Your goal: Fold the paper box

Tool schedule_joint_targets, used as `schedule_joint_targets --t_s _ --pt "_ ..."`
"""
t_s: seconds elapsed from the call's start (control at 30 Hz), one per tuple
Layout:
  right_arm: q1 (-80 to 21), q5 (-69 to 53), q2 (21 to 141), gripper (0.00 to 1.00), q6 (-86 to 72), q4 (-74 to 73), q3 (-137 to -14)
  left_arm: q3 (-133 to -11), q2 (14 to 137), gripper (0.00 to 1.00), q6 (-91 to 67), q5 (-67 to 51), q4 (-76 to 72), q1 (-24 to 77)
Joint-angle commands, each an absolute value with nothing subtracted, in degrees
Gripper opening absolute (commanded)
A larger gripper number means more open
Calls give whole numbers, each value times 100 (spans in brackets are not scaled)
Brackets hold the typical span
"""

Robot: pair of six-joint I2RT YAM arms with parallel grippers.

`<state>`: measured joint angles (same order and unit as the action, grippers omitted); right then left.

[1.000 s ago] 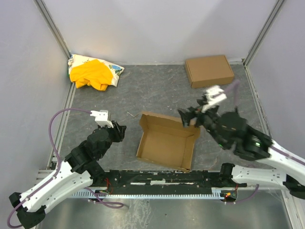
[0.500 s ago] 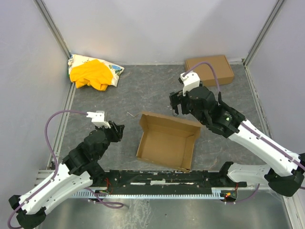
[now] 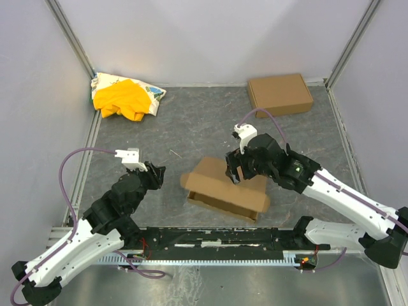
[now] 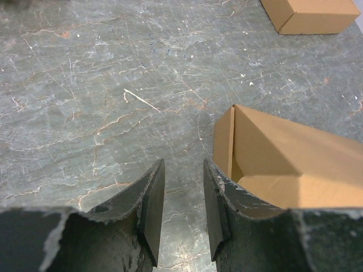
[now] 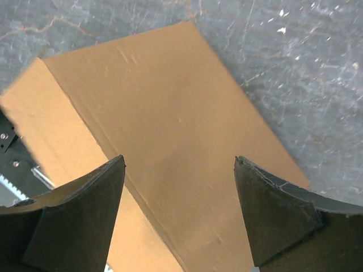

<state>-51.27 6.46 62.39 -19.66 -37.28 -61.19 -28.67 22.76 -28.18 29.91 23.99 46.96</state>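
The paper box [image 3: 223, 191] lies in the middle of the mat, motion-blurred, showing a flat brown panel on top. My right gripper [image 3: 233, 171] is over its far edge. In the right wrist view that gripper [image 5: 180, 161] is open wide above the cardboard panel [image 5: 164, 119], with nothing between its fingers. Whether the fingertips touch the panel I cannot tell. My left gripper [image 3: 153, 173] hovers left of the box, apart from it. In the left wrist view it [image 4: 183, 164] is open by a narrow gap over bare mat, with the box's open corner [image 4: 283, 164] to its right.
A ready-made brown cardboard box [image 3: 280, 94] sits at the back right, also visible in the left wrist view [image 4: 312, 14]. A yellow-and-white cloth heap [image 3: 124, 97] lies at the back left. A thin white scrap [image 3: 173, 153] lies on the mat. The arms' base rail [image 3: 210, 239] runs along the near edge.
My right arm turned its gripper at the box's far side and came down onto it. The box went from open tray to a closed-looking top panel. The left arm barely moved.
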Motion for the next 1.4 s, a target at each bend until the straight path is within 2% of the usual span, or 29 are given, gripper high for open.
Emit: schedule_joint_targets --t_s 0.0,0.3,0.5,0.57,0.7,0.9,1.0,1.1,1.37 --pt "-5115 156 6029 85 -2224 -3695 -5894 -2947 2321 41 -2663 3043 2202 4704" --pt "-5149 -162 6014 84 -2455 -3667 -5427 -2845 2424 41 -2831 2855 2110 4702" --pt "-5159 752 5579 84 -2926 -3928 -5204 -2704 2726 41 -3024 2579 1868 4703" --pt "-5159 1205 5350 87 -3173 -4136 -5016 -2610 2828 42 -3091 2467 1701 4704" --pt "-5119 1865 4868 100 -4028 -4251 -4361 -2434 3051 43 -3175 2376 1214 4702" --pt "-5011 2638 3862 100 -5094 -4475 -3500 -2490 3414 44 -3121 2423 588 4700" --pt "-5004 2338 3396 92 -4897 -4027 -3299 -2573 3628 44 -2992 2195 282 4702" --pt "-5010 2074 3715 86 -4752 -4010 -3397 -2700 4019 43 -2784 1808 181 4703" --pt "-5010 747 5352 86 -4606 -3485 -3109 -3053 5441 43 -2367 874 615 4707"
